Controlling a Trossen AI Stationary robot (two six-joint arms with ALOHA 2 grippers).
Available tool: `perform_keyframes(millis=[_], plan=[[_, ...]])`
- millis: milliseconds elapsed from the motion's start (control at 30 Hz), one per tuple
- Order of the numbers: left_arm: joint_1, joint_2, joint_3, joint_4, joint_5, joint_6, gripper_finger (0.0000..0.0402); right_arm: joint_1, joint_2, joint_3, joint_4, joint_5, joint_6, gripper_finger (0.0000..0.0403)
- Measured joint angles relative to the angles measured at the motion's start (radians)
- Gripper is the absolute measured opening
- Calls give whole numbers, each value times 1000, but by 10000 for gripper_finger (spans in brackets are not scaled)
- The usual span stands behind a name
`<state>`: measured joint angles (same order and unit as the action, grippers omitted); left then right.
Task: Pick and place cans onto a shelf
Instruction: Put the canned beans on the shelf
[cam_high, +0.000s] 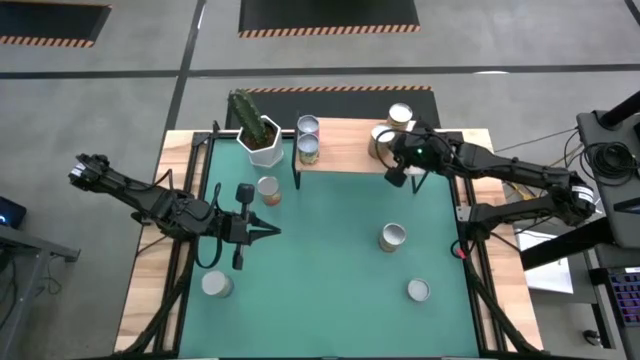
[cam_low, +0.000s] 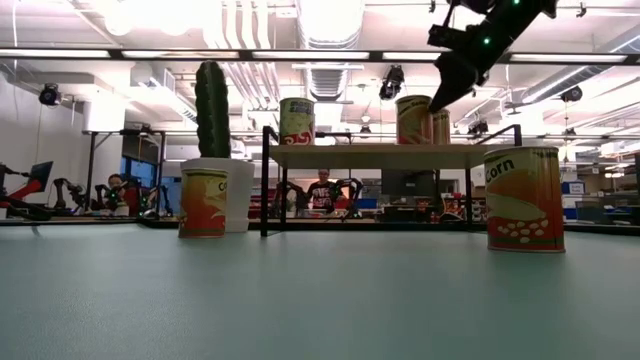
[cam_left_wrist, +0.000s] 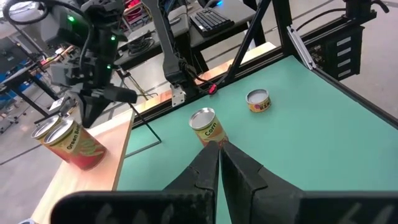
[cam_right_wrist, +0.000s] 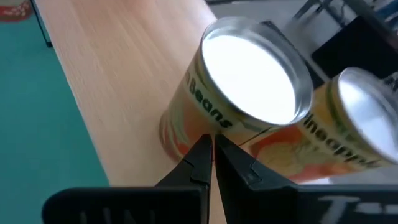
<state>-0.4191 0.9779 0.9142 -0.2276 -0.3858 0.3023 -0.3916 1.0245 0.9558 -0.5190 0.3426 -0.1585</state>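
Observation:
The shelf (cam_high: 350, 160) stands at the table's far edge. It bears two cans at its left end (cam_high: 308, 137) and two near its right end: a beans can (cam_right_wrist: 249, 68) and a pineapple can (cam_right_wrist: 367, 118). My right gripper (cam_right_wrist: 211, 146) is shut, slanting down just on the right side of the beans can (cam_high: 381, 140). Several more cans stand upright on the green mat, among them a corn can (cam_left_wrist: 205, 124) and one by the cactus pot (cam_high: 268, 190). My left gripper (cam_left_wrist: 219, 146) hovers shut and holding nothing over the mat's left half (cam_high: 275, 231). My right gripper's shut fingertips (cam_right_wrist: 202, 152) stand close against the label side of the beans can (cam_right_wrist: 193, 106), slanting down from the table's right side. I cannot tell whether they touch it. The can stands upright on the shelf.
A white pot with a cactus (cam_high: 258, 135) stands left of the shelf. Loose cans sit at the mat's near left (cam_high: 215, 285), centre right (cam_high: 392, 236) and near right (cam_high: 417, 290). Black frame rails (cam_high: 465, 215) line the table's sides. People sit in the room beyond (cam_low: 322, 190).

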Motion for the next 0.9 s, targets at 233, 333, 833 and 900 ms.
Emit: perform_keyframes(millis=[233,333,833,900], plan=[[0,0,0,-5,0,0,0,0,-7,0,23,1,-1,8],[0,0,0,-11,0,0,0,0,-7,0,23,-1,14,8],[0,0,0,-1,0,3,0,-9,27,-5,107,25,-48,8],[0,0,0,-1,0,3,0,-9,54,-5,139,26,-71,8]])
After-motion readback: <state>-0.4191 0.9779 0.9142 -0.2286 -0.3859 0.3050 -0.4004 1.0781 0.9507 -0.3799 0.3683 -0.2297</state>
